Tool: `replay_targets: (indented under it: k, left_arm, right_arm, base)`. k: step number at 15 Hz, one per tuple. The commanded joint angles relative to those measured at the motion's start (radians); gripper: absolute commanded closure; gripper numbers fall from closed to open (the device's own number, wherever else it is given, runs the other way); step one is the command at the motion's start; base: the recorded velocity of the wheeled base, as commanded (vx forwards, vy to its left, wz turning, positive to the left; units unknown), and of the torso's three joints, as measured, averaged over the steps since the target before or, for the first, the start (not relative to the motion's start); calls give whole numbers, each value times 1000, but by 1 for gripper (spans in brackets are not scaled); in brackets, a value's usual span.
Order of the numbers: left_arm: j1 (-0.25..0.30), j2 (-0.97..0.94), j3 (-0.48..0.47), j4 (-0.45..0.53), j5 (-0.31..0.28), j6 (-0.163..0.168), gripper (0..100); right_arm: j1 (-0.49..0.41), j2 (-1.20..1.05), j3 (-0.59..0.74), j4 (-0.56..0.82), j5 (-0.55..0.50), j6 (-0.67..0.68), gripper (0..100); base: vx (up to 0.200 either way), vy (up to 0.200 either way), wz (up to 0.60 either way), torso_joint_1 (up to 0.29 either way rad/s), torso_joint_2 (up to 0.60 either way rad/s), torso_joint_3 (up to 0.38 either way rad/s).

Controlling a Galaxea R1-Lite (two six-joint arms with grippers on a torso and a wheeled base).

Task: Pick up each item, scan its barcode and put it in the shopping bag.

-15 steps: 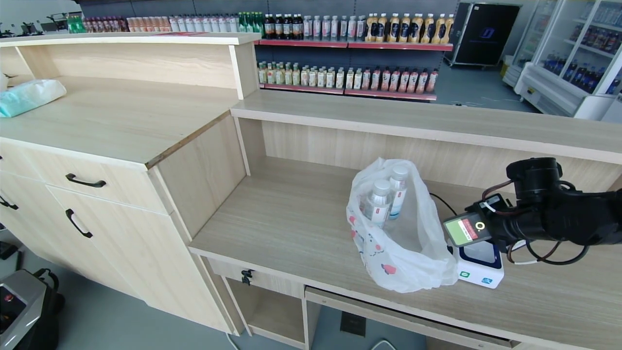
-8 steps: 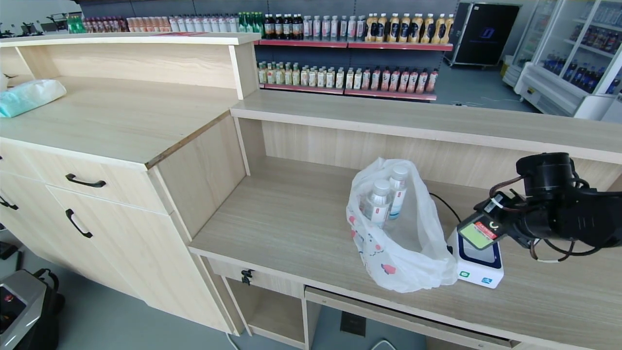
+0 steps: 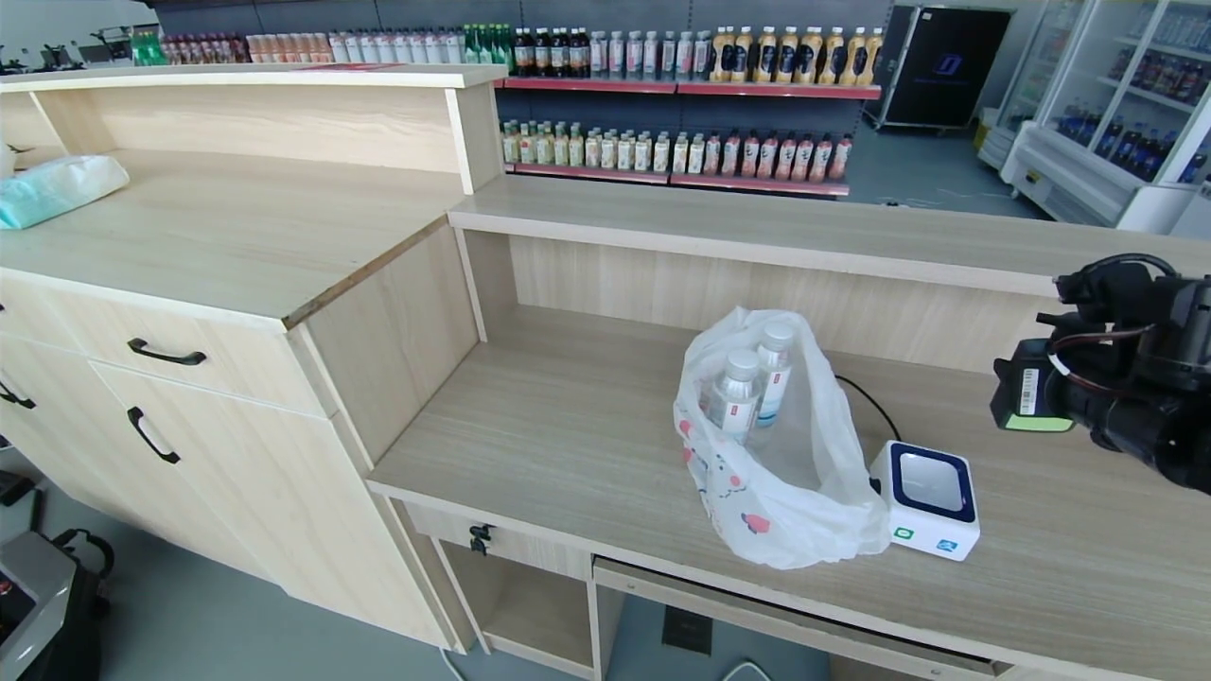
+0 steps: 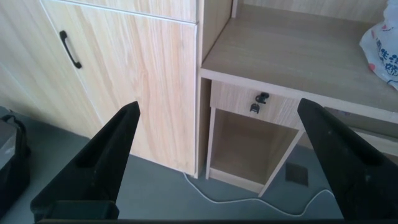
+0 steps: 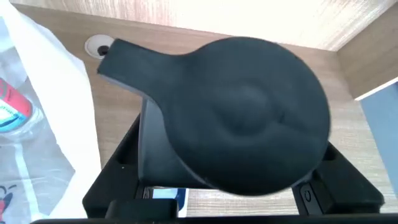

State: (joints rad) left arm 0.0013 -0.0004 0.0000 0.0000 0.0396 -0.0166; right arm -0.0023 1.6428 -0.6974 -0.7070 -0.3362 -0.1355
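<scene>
My right gripper (image 3: 1052, 409) hangs above the counter's right end, up and right of the scanner, shut on a small dark box (image 3: 1025, 390) with a green edge and a barcode label on its side. In the right wrist view the box (image 5: 236, 112) is a dark rounded mass between the fingers. The white scanner (image 3: 925, 499) with its dark window sits on the counter beside the white shopping bag (image 3: 785, 492), which stands open with two bottles (image 3: 747, 390) upright inside. My left gripper (image 4: 217, 107) is open, high in front of the cabinet (image 4: 149, 68).
A black cable (image 3: 866, 397) runs from the scanner behind the bag. The raised back ledge (image 3: 804, 227) lines the counter (image 3: 568, 426). A taller cabinet top on the left carries a tissue pack (image 3: 57, 187). A drawer lock (image 4: 256, 102) sits under the counter edge.
My right gripper has carried the box from just over the scanner up and to the right, and turned it so its barcode side faces the head camera. The scanner window is uncovered.
</scene>
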Motion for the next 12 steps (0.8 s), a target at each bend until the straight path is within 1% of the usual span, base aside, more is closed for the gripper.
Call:
replay_targets:
  k: [1,4,6,9,11,12]
  left_arm:
    - [0,0,0,0,0,0,0]
    - [0,0,0,0,0,0,0]
    - [0,0,0,0,0,0,0]
    - [0,0,0,0,0,0,0]
    - [0,0,0,0,0,0,0]
    - [0,0,0,0,0,0,0]
  right_arm:
    - [27,-20,18,-17,0,1,100]
    - [87,0,21,-20,2,19,100]
    - [91,42,26,-26,9,24,100]
    - [91,146,44,-150,48,94,100]
    - [81,206,55,-175,72,106,100]
    - [85,226,59,-183,74,136,100]
  base:
    - [0,0,600,-2,-2,2]
    - [0,0,600,7,4,-1]
    - [0,0,0,0,0,0]
    - [0,0,0,0,0,0]
    - [0,0,0,0,0,0]
    - [0,0,0,0,0,0]
